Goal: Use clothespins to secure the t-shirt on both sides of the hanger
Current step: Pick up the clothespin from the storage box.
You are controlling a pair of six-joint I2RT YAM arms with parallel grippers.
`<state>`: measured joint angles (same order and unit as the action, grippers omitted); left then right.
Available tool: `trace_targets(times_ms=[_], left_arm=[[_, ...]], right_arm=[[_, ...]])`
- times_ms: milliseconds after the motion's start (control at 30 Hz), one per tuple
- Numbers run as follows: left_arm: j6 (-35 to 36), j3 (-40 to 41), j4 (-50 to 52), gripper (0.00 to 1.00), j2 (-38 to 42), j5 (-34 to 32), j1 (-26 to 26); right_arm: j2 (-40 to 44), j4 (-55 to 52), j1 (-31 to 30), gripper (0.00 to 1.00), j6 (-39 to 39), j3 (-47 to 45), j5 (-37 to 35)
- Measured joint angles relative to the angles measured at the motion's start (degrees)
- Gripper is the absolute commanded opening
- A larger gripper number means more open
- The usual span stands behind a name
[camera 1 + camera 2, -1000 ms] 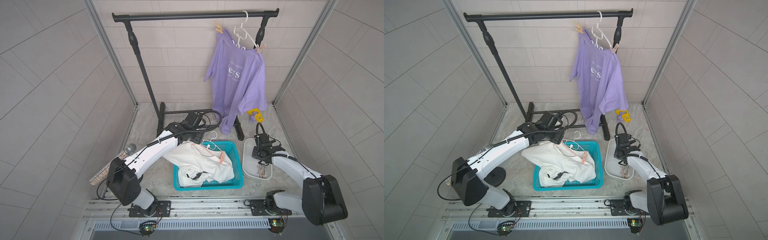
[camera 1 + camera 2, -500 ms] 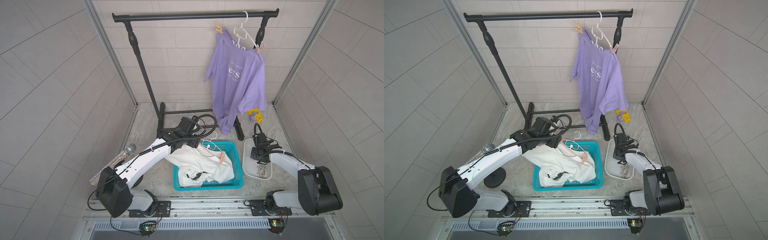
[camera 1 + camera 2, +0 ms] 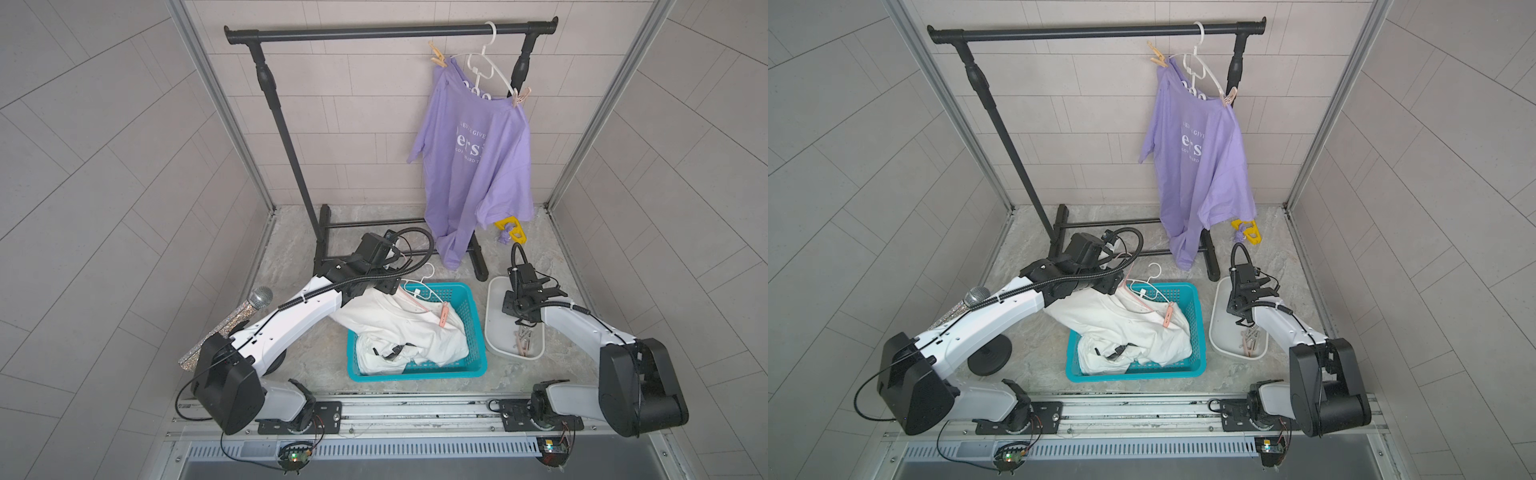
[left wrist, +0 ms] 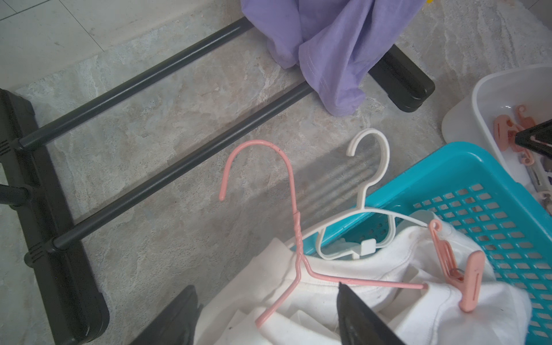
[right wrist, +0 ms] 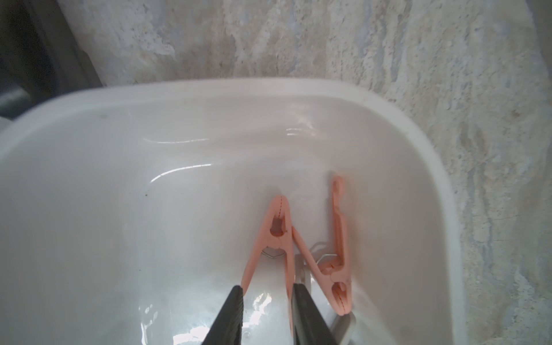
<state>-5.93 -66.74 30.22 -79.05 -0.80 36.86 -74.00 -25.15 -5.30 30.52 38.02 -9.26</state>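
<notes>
A white t-shirt (image 3: 399,328) lies crumpled in the teal basket (image 3: 471,299). A pink wire hanger (image 4: 292,209) is threaded through its collar. One salmon clothespin (image 4: 466,268) is clipped on the shirt near the end of one hanger arm. My left gripper (image 4: 265,288) hangs open over the shirt's collar, its fingers on either side of the other hanger arm. In the white tub (image 5: 209,98), my right gripper (image 5: 268,286) is partly open over the two legs of a salmon clothespin (image 5: 277,233). A second clothespin (image 5: 337,254) lies right beside it.
A white plastic hanger (image 4: 379,167) leans on the basket's rim. A purple t-shirt (image 3: 478,158) hangs pinned on the black rack (image 3: 374,31), whose base bars run behind the basket. More clothespins (image 3: 524,338) lie in the tub. A glitter microphone (image 3: 232,320) stands at left.
The right jaws are still apart over the clothespin's legs. The left arm's shoulder and elbow have swung slightly left, and its wrist stays over the shirt.
</notes>
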Motion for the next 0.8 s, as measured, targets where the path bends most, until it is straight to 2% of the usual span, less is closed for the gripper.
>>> trace_targets(times_ms=[333, 567, 800], left_arm=[[0.0, 0.28, 0.02, 0.77, 0.0, 0.63, 0.0], [0.0, 0.28, 0.0, 0.77, 0.0, 0.72, 0.0], [0.02, 0.28, 0.0, 0.77, 0.0, 0.72, 0.0]], right_arm=[[-1.09, -0.46, 2.38, 0.29, 0.11, 0.02, 0.61], [-5.42, -1.68, 2.62, 0.24, -0.09, 1.64, 2.6], [-5.99, -1.64, 2.62, 0.21, -0.11, 1.68, 3.82]])
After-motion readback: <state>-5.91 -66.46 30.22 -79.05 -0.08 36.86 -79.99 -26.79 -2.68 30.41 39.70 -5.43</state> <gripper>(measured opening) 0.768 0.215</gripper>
